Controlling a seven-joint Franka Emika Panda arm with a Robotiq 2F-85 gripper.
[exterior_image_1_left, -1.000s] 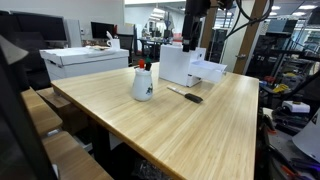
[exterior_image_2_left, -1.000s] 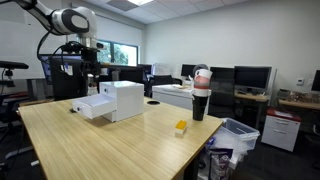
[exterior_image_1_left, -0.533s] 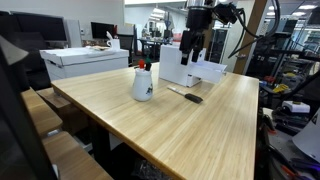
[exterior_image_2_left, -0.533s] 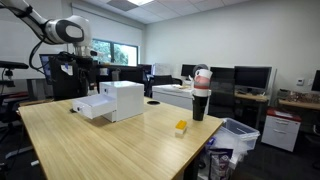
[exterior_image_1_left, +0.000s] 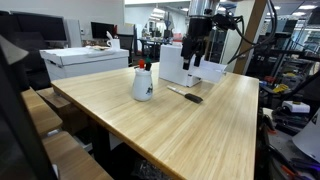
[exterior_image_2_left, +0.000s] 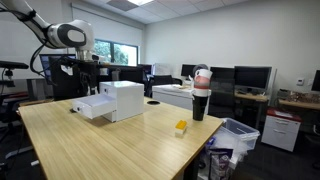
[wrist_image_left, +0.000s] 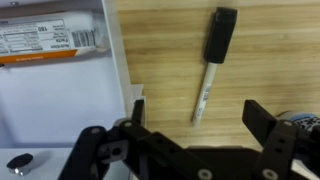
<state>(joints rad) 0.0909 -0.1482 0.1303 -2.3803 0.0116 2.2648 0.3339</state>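
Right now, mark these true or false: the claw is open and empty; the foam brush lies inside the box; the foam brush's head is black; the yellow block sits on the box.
1. The claw is open and empty. True.
2. The foam brush lies inside the box. False: it lies on the bare table, beside the box.
3. The foam brush's head is black. True.
4. The yellow block sits on the box. False: it rests on the table, apart from the box and near the table's edge.
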